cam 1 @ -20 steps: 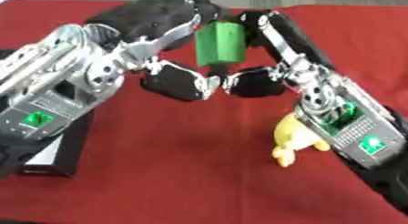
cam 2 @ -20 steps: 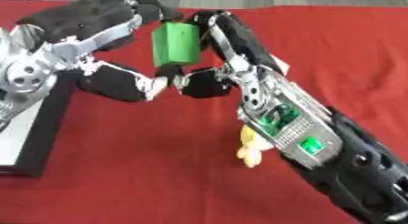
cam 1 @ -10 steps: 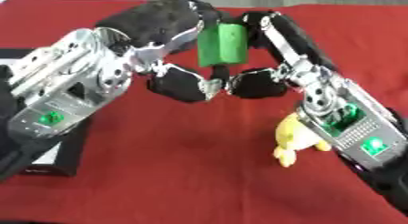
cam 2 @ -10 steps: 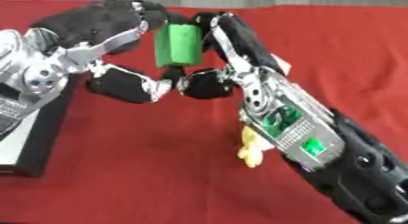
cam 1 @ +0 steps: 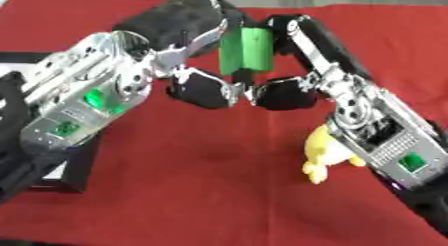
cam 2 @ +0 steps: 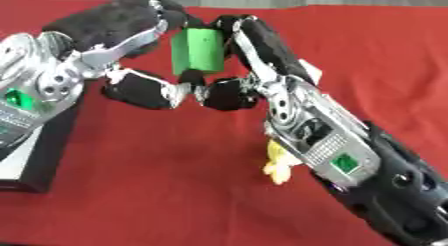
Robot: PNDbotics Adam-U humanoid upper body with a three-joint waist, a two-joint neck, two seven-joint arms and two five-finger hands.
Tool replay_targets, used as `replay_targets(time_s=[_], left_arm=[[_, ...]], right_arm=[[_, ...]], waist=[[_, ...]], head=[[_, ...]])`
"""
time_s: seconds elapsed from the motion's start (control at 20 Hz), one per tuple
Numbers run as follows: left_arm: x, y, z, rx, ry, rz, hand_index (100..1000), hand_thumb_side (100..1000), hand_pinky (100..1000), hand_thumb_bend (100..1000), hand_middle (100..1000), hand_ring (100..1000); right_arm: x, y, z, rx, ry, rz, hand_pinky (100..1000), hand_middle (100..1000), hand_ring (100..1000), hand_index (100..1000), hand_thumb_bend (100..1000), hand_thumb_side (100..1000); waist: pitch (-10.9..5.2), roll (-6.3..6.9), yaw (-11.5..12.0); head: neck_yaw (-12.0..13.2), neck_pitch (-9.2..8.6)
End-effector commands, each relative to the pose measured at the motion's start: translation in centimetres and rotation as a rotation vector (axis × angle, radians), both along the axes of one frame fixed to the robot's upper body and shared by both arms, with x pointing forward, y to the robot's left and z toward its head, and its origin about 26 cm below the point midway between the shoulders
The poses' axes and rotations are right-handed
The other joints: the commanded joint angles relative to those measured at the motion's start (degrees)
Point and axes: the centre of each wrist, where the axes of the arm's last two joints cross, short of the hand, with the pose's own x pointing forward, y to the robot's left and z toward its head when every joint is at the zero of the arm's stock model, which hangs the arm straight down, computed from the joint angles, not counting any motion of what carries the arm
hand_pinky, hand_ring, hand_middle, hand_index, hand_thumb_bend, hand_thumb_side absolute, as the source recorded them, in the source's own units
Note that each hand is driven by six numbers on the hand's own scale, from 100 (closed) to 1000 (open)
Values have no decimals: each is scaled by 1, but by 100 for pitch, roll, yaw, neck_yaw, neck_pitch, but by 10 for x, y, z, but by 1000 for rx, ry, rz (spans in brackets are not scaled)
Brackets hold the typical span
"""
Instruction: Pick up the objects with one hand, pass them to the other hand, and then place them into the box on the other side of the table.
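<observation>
A green block (cam 1: pixel 246 52) hangs above the red table at top centre, held between both hands. My left hand (cam 1: pixel 186 21) comes in from the left, its fingers curled over the block's left side and its thumb (cam 1: pixel 204 88) below. My right hand (cam 1: pixel 295 33) wraps the block's right side, with its thumb (cam 1: pixel 282 93) underneath almost touching the left one. A yellow toy (cam 1: pixel 320 154) lies on the cloth, partly hidden under my right forearm.
A black box (cam 1: pixel 77 171) with a pale inside stands at the left edge, mostly covered by my left forearm (cam 1: pixel 83 102). The red cloth (cam 1: pixel 201 190) covers the table in front of the hands.
My left forearm has shifted only slightly. The green block and my right arm have barely moved.
</observation>
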Motion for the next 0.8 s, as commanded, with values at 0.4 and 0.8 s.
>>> replay_targets(time_s=[0.4, 0.8], left_arm=[[6, 0, 0, 29, -22, 10, 865, 373, 1000, 181, 725, 980], [6, -1, 0, 25, -43, 21, 817, 208, 1000, 163, 655, 946]], right_arm=[[-4, -1, 10, 7, -45, 18, 741, 568, 647, 521, 100, 100], [-4, 0, 9, 2, -49, 19, 740, 568, 647, 520, 100, 100]], waist=[[-10, 46, -17], [-9, 47, -26]], head=[[84, -16], [114, -21]])
